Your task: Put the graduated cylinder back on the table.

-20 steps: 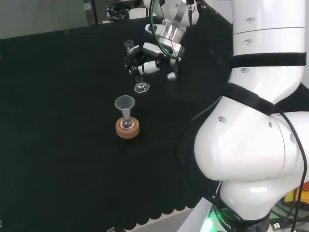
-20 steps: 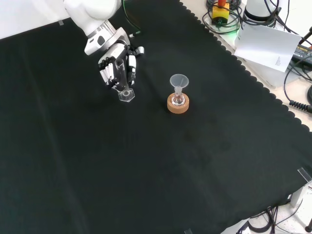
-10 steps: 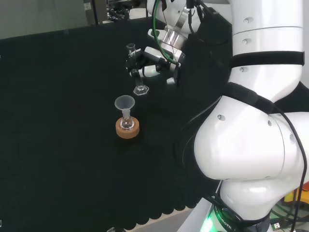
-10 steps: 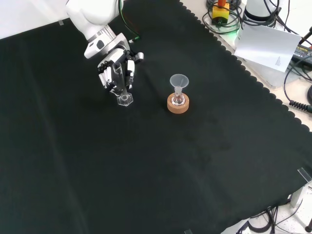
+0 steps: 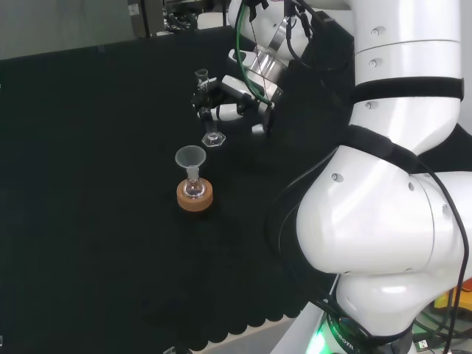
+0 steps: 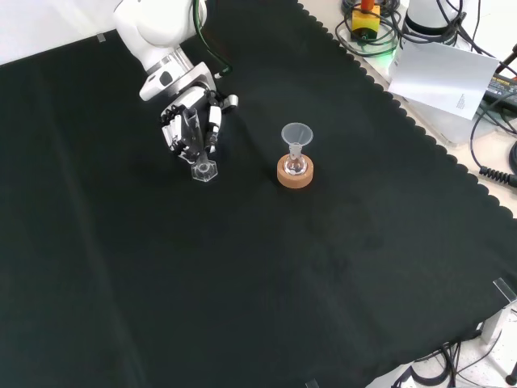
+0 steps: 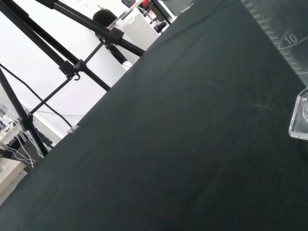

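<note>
A small clear graduated cylinder [image 5: 207,110] with a hexagonal foot stands nearly upright, its foot at or just above the black cloth. The hand [image 5: 230,103] is curled round its tube. From the front camera, the hand [image 6: 187,121] hangs above the cylinder's foot [image 6: 204,170]. Close up in the wrist view, the cylinder [image 7: 288,43] shows its printed scale and part of its clear foot.
A round flask with a clear funnel [image 5: 191,158] in its neck sits on a cork ring [image 5: 195,196], nearer the camera than the cylinder in the head view; the cork ring [image 6: 295,172] lies right of the hand in the front view. The arm's white links [image 5: 398,184] stand at the head view's right.
The hand has straightened the cylinder from a tilt and lowered it toward the cloth, shifting slightly left in the front view. The flask and funnel stayed put.
</note>
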`<state>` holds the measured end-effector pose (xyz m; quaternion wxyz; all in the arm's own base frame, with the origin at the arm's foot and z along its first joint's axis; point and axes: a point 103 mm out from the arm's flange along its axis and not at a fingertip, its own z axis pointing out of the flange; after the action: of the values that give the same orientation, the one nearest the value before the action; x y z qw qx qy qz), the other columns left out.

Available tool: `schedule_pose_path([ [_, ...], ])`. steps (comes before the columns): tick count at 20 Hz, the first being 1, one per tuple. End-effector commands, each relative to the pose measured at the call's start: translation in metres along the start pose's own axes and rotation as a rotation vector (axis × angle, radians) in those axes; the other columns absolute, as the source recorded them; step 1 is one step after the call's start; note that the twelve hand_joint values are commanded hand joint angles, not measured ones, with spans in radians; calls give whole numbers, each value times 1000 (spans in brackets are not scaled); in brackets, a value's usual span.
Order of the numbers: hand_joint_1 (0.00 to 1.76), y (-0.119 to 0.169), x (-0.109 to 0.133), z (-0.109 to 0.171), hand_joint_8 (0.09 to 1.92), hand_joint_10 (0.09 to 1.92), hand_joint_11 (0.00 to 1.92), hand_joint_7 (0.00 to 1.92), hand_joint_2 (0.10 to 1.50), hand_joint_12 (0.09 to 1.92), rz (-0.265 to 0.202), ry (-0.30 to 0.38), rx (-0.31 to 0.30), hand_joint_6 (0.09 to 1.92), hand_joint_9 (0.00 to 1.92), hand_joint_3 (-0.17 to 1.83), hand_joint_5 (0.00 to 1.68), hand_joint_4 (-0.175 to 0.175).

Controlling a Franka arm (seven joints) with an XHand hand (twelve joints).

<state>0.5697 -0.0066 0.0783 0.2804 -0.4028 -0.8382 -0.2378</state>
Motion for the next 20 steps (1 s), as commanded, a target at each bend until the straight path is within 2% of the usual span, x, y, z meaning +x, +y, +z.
schedule_pose_path([
  [1, 1238, 0, -3, 4, 1151, 87, 1115, 897, 1161, 830, 5, 12, -14, 1152, 1317, 2, 884, -175],
  [2, 1238, 0, -3, 4, 1152, 87, 1114, 896, 1161, 830, 6, 13, -17, 1153, 1316, 2, 884, -175],
  [5, 1160, -3, -3, 6, 771, 87, 1106, 938, 1157, 827, 21, 12, -29, 1125, 1309, -1, 908, -175],
  [7, 1146, -5, -4, 8, 662, 87, 1086, 943, 1161, 831, 24, 23, -31, 1138, 1295, 1, 896, -175],
  [14, 1137, -8, -5, 6, 648, 87, 1042, 856, 1162, 912, 19, 66, -29, 1142, 1248, -2, 884, -169],
  [16, 1129, -9, -5, 4, 650, 87, 1022, 839, 1156, 932, 19, 73, -24, 1124, 1243, -4, 895, -146],
  [18, 1159, -10, -5, 3, 630, 87, 984, 817, 1118, 957, 21, 79, -26, 923, 1228, -39, 830, -79],
  [20, 1144, -12, -5, 1, 601, 87, 927, 784, 1123, 994, 28, 86, -32, 797, 1204, -130, 788, -50],
])
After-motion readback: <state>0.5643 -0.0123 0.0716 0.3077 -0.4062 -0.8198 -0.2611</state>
